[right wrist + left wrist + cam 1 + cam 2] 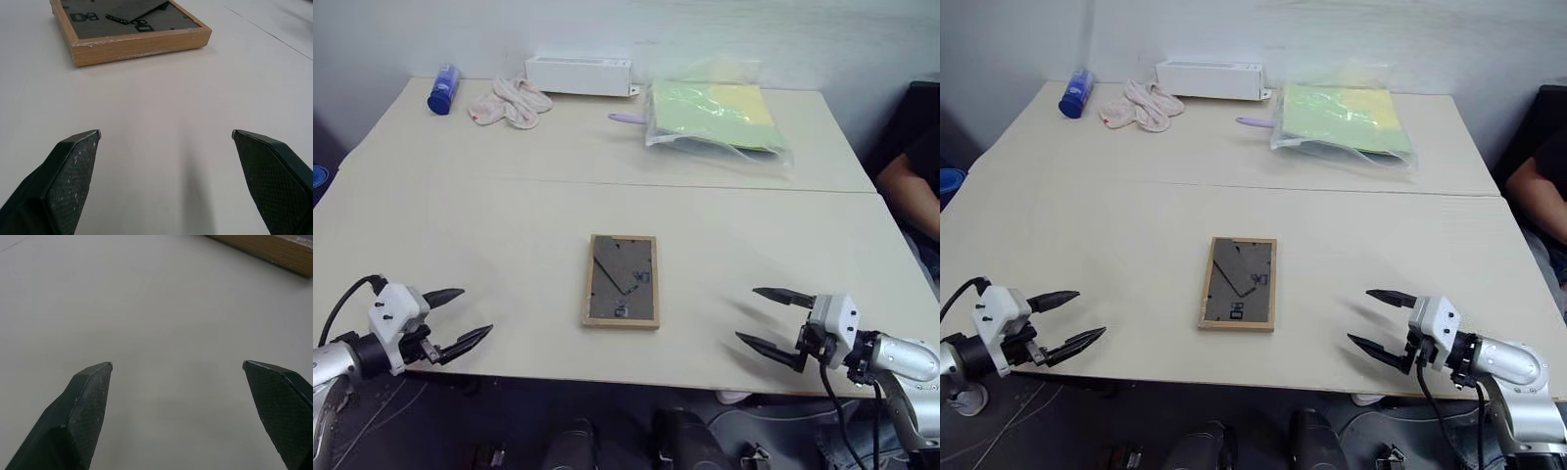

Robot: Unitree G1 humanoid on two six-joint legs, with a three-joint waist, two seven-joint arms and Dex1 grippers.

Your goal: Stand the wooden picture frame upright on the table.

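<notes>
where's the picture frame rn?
The wooden picture frame lies flat, backing up, on the near panel of the table, about midway between the left gripper and right gripper, touching neither.

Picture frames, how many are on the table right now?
1. The wooden picture frame lies flat, backing side up, near the front edge of the table, between the two grippers. Another could be hidden under the plastic bag of papers at the back.
</notes>
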